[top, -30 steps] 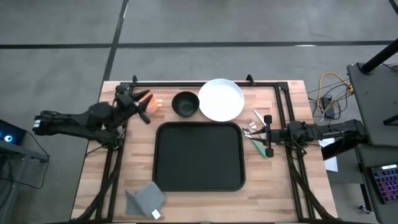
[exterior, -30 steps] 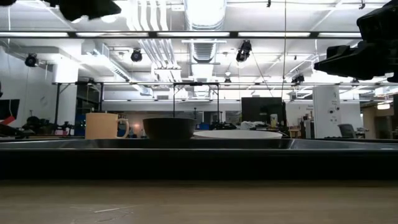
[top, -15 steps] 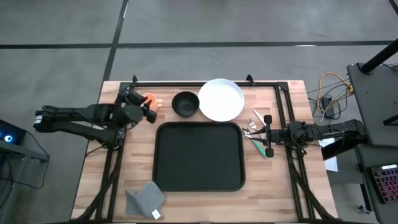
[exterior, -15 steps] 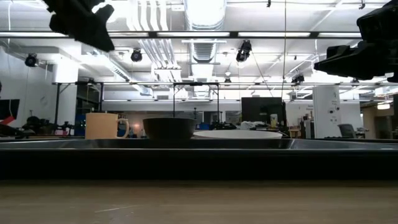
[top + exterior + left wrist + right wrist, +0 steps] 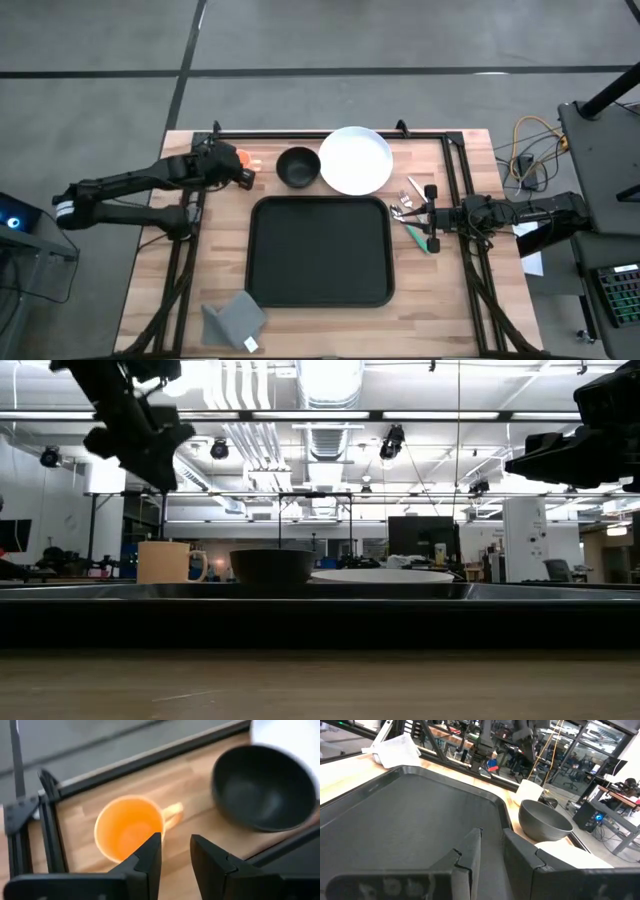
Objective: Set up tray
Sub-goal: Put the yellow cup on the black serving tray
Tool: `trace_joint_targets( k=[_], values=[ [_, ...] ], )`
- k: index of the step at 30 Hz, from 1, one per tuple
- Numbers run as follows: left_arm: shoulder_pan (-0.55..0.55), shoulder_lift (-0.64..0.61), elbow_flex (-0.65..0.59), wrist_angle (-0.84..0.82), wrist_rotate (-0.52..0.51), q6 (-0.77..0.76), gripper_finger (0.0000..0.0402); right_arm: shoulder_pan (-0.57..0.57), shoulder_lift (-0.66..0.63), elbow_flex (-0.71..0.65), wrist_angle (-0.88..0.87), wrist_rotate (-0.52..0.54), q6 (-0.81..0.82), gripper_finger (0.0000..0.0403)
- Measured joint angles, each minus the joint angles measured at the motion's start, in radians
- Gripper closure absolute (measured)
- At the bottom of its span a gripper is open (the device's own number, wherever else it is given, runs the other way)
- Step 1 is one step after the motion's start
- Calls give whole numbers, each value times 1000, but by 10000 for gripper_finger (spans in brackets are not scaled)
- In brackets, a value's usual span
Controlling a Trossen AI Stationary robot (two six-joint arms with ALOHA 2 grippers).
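I hang my left gripper over the cup, just past the tray, fingers a narrow gap apart and empty, lined up to take its rim. My right gripper, equally narrow and empty, waits beside the tray.

My workshop, seen from the pale butcher-block wooden table

Around that table the floor is smooth grey concrete, crossed by dark seam lines. Above and beyond the table's far edge runs an open white ceiling with long fluorescent light strips, white ribbed ducts and black hanging spotlights. Farther behind the table stand a white square pillar, dark monitors and cluttered workbenches. Right of the table, yellow and black cables coil beside a dark equipment stand.
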Motion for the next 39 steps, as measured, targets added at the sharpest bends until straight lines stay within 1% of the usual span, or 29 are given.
trace_joint_targets(
  k=[3, 5, 8, 11, 13, 19, 27, 32, 39],
  values=[
    [66, 11, -17, 5, 87, 17, 317, 0, 0, 0, 0, 0, 0, 335],
    [87, 25, -29, 6, 106, 25, 317, 0, 0, 0, 0, 0, 0, 335],
    [111, 54, -41, 31, 98, 63, 317, 0, 0, 0, 0, 0, 0, 335],
    [127, 86, -40, 33, 96, 67, 317, 0, 0, 0, 0, 0, 0, 335],
    [126, 113, -39, 39, 95, 75, 317, 0, 0, 0, 0, 0, 0, 335],
    [126, 197, -39, 57, 96, 159, 317, 0, 0, 0, 0, 0, 0, 335],
    [126, 312, 5, 59, 96, 187, 317, 0, 0, 0, 0, 0, 0, 335],
    [126, 341, 20, 59, 96, 197, 317, 0, 0, 0, 0, 0, 0, 335],
    [126, 342, 27, 59, 95, 201, 317, 0, 0, 0, 0, 0, 0, 335]
  ],
)
